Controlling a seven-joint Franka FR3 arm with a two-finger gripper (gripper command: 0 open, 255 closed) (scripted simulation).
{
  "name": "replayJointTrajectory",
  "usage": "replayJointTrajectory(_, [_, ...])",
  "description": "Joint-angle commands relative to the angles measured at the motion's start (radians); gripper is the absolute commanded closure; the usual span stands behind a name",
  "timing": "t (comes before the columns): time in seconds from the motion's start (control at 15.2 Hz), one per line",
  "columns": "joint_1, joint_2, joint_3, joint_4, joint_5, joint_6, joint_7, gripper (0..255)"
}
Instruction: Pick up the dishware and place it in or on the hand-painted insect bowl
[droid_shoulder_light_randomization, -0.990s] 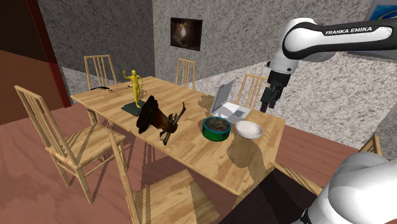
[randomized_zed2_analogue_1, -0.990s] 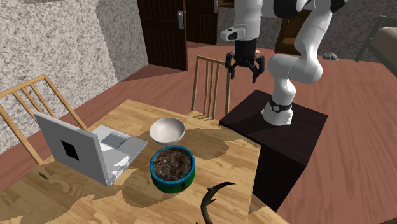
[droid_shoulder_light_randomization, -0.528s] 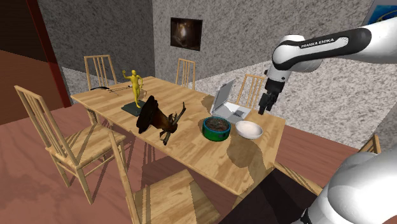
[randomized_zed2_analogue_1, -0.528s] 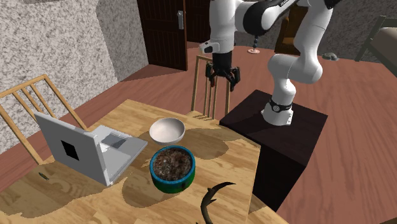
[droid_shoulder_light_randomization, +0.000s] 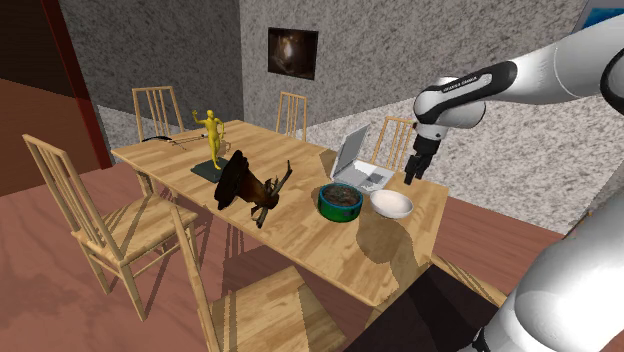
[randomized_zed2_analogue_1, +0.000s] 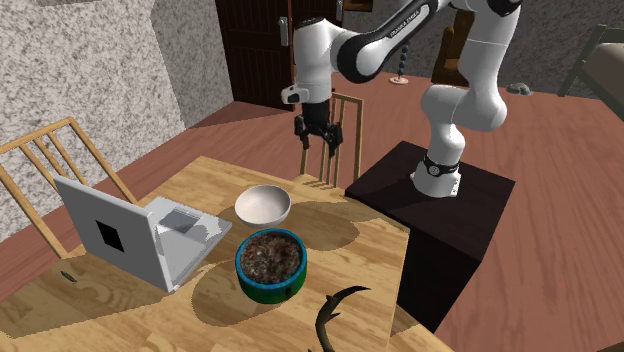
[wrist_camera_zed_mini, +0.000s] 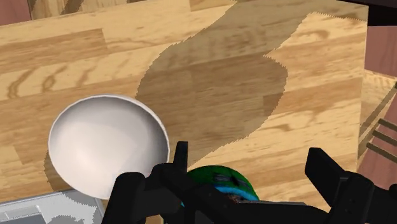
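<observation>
Hovering spread-fingered gripper (randomized_zed2_analogue_1: 318, 141) near white bowl (randomized_zed2_analogue_1: 263, 205); green bowl (randomized_zed2_analogue_1: 271, 265) and laptop (randomized_zed2_analogue_1: 140, 240) just beside.

Gripper (randomized_zed2_analogue_1: 318, 150), fingers apart, aloft near white bowl (randomized_zed2_analogue_1: 263, 205)

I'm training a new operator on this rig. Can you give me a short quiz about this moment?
1. True or false: the black two-finger gripper is clasping the plain white round bowl.
2. Which of these sits beside the white bowl on the wooden table? A) the green-and-blue bowl with a dark patterned inside B) a red mug C) a glass bottle
3. Fill in: the gripper's fingers stand ____.
Key: 1 false, it hangs above the table, empty. 2 A. 3 open.
</observation>
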Motion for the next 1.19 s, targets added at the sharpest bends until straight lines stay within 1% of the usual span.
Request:
replayJointTrajectory(0.0, [-0.002,0.087,-0.026,0.05,0.044,0.026,-0.059,0])
replayJointTrajectory(0.2, [-0.021,0.213,-0.049,0.125,0.12,0.053,-0.146,0])
replayJointTrajectory(0.46, [-0.072,0.384,-0.053,0.246,0.227,0.067,-0.254,0])
replayJointTrajectory(0.79, [-0.167,0.591,-0.023,0.428,0.336,0.056,-0.353,0])
replayJointTrajectory(1.12, [-0.275,0.795,0.018,0.652,0.408,0.018,-0.406,0])
